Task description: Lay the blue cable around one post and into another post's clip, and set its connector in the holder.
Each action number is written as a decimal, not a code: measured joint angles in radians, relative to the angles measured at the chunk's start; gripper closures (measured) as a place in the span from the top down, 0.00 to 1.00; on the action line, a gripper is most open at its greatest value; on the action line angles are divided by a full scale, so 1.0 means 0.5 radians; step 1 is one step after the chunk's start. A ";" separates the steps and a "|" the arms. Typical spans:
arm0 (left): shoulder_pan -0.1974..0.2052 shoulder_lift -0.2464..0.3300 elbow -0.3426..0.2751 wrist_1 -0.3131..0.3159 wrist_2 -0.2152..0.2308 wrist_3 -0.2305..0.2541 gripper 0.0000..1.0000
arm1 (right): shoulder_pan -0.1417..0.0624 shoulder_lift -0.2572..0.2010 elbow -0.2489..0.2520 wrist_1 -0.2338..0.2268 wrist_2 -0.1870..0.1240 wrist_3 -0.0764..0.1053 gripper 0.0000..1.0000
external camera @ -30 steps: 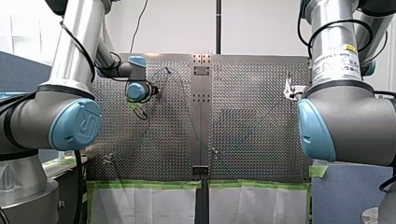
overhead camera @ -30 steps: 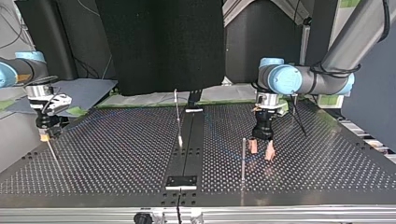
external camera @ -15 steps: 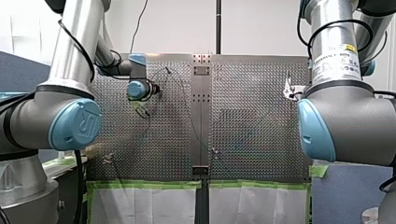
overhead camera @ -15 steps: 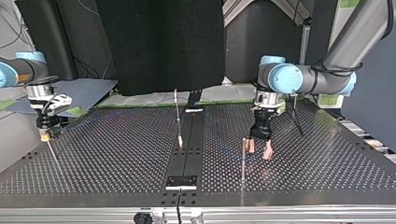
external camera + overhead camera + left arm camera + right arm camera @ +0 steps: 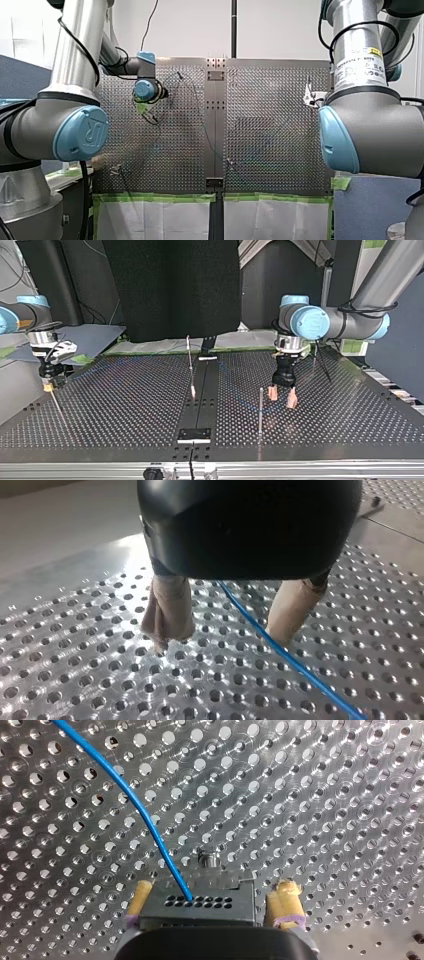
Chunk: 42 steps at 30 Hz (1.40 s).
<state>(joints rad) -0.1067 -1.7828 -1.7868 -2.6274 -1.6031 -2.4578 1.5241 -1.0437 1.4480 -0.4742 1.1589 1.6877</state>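
Observation:
The blue cable [image 5: 280, 652] lies on the perforated plate and runs between the beige-padded fingers of my left gripper [image 5: 227, 630], which is open just above it. In the top view my left gripper [image 5: 282, 399] hangs just right of a thin upright post [image 5: 260, 410]. My right gripper [image 5: 212, 897] is open at the top view's far left [image 5: 48, 385]. Its yellow-padded fingers [image 5: 286, 902] stand either side of the black connector [image 5: 200, 904], with a small gap showing. The cable [image 5: 135, 805] enters the connector's top and curves away across the plate.
A second post with a pale tip [image 5: 190, 365] leans over the dark centre strip [image 5: 202, 390]. A slanted rod [image 5: 321, 362] stands behind my left gripper. A small black plate [image 5: 195, 435] sits at the strip's near end. Green tape edges the table [image 5: 160, 197].
My left gripper has shifted slightly to the top view's right, away from the upright post, still open. My right arm has not moved.

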 joint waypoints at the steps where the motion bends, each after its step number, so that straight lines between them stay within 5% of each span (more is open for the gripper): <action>1: -0.001 0.001 0.000 -0.015 -0.008 0.014 1.00 | 0.000 0.000 0.000 0.000 0.000 0.000 1.00; 5: -0.007 0.020 0.000 -0.094 -0.076 0.094 1.00 | 0.001 -0.001 0.004 0.086 0.023 0.000 1.00; 14: -0.011 0.171 -0.035 -0.223 -0.220 0.279 1.00 | 0.000 0.000 0.006 0.089 0.024 0.000 1.00; 21: -0.015 0.248 -0.045 -0.289 -0.129 0.338 1.00 | 0.000 0.000 0.006 0.089 0.024 0.000 1.00; 33: -0.018 0.293 -0.046 -0.394 0.107 0.290 1.00 | 0.000 0.000 0.006 0.089 0.024 0.000 1.00; 42: -0.010 0.427 -0.044 -0.538 0.038 0.455 1.00 | 0.000 0.000 0.006 0.089 0.024 0.000 1.00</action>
<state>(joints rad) -0.1116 -1.5691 -1.8090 -2.8967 -1.5842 -2.2304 1.5241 -1.0436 1.4512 -0.4295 1.1708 1.6878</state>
